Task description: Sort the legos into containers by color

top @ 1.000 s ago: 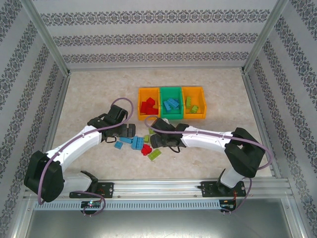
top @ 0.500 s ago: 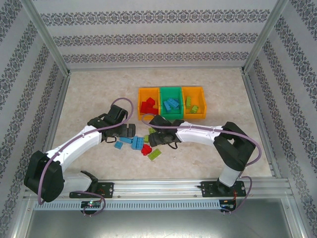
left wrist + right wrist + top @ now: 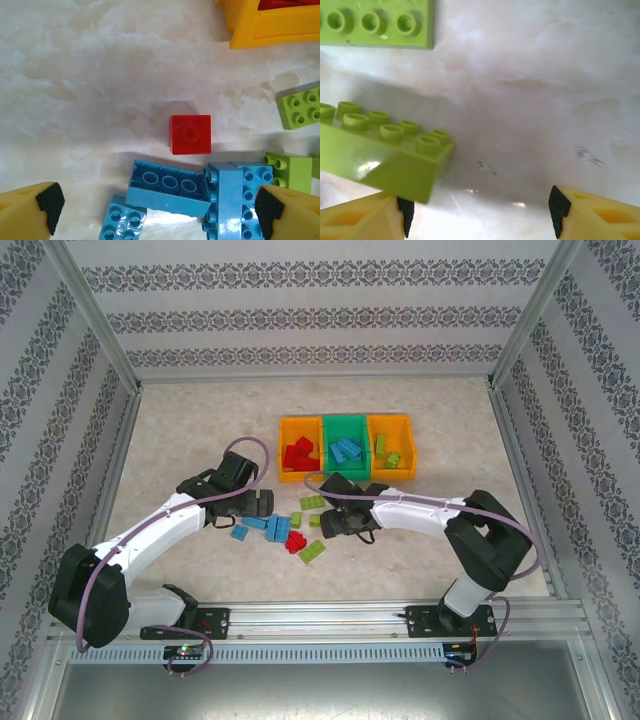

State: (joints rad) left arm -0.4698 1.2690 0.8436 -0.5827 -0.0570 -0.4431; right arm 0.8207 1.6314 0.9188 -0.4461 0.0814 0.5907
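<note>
Top external: loose legos (image 3: 290,530) lie on the counter (image 3: 200,430), nearer than the containers (image 3: 345,418). Left wrist: my left end effector (image 3: 157,202) gapes wide and empty, a red brick (image 3: 190,134) just beyond. Right wrist: my right end effector (image 3: 480,205) is partly open and empty; a lime brick (image 3: 385,155) lies to its left, long axis along the closing line.

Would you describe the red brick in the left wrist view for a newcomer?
In the left wrist view, start at the orange bin in the upper right corner and drop toward the light blue bricks. Just above them on the table lies the red brick. It alone among its neighbours is red, square with one stud; the blue ones and the lime green bricks carry several.
</note>
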